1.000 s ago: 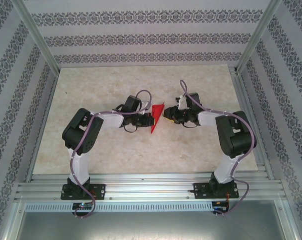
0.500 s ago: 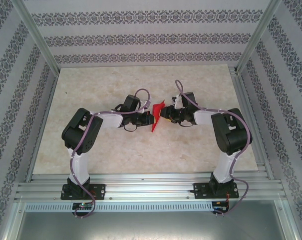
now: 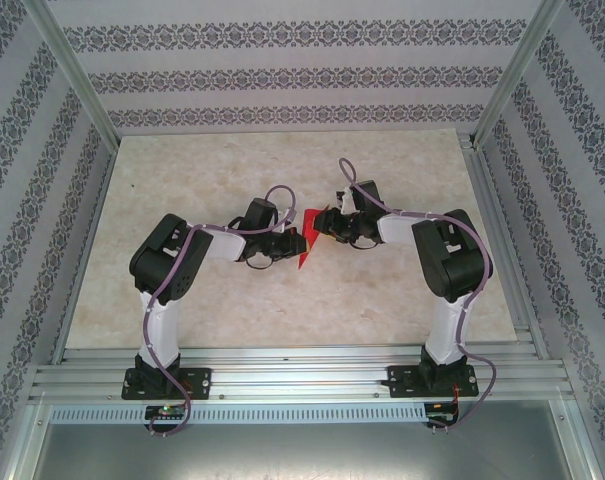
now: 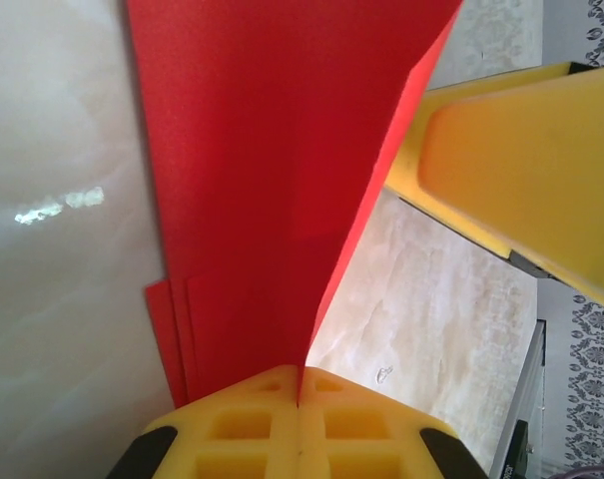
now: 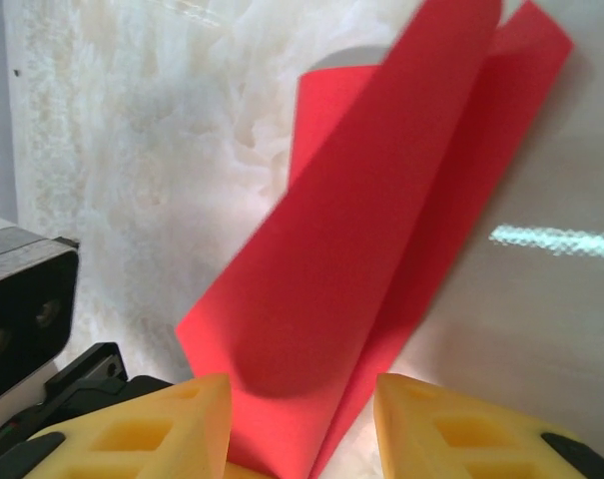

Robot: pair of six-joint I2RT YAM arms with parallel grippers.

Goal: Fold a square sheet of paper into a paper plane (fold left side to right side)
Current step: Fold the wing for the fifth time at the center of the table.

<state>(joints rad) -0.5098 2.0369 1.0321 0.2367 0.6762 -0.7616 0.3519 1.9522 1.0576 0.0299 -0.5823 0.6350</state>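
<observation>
paper plane (image 4: 282,180) | left gripper (image 4: 300,394) pinching | right gripper (image 5: 302,391) astride | marble table (image 3: 182,180)

Bright red paper (image 4: 272,170), plain, not a mark on it, and a shade darker where one flap shadows another. The left gripper (image 4: 300,404) is yellow foam with black at the outer corners. The right gripper (image 5: 302,424) has the same yellow and black trim low at the sides. The surface (image 3: 202,170) is cream with pale marble veining and glossy white glints. The arms (image 3: 160,325) have white links and black joints, with mauve cables (image 3: 210,231) running along them. The walls (image 3: 282,75) are white with grey floral bands in stripes. There's a silver frame (image 3: 302,375) at the surface's near edge.
</observation>
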